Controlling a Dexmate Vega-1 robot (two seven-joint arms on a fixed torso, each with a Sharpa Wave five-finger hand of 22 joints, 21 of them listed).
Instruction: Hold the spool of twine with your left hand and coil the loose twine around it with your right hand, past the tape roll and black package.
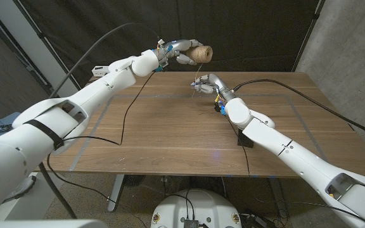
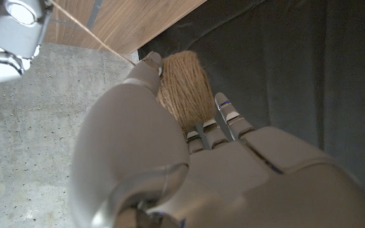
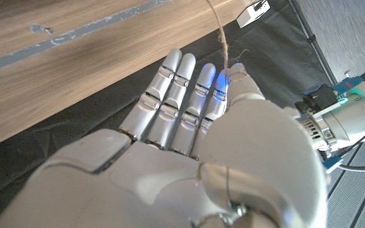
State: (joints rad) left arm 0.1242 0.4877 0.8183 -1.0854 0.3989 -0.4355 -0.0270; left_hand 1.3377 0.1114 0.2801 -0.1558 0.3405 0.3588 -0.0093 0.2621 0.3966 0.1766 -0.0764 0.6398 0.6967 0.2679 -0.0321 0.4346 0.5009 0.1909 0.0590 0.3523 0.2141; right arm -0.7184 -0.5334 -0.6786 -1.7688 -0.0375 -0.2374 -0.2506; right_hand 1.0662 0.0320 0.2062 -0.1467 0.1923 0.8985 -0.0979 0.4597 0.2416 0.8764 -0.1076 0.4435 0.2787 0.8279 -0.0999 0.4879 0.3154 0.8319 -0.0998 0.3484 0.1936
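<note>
Mid-coil: spool (image 1: pixel 201 53) clamped in left hand (image 1: pixel 181 52) above table's far edge (image 1: pixel 252 74); twine (image 3: pixel 220 31) pinched by right hand (image 1: pixel 205 83) nearby. Next, likely another loop around spool.

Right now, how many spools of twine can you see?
1. The spool of twine is gripped by the left hand, raised above the table's far edge. A loose strand runs to the right hand, which pinches it.
</note>
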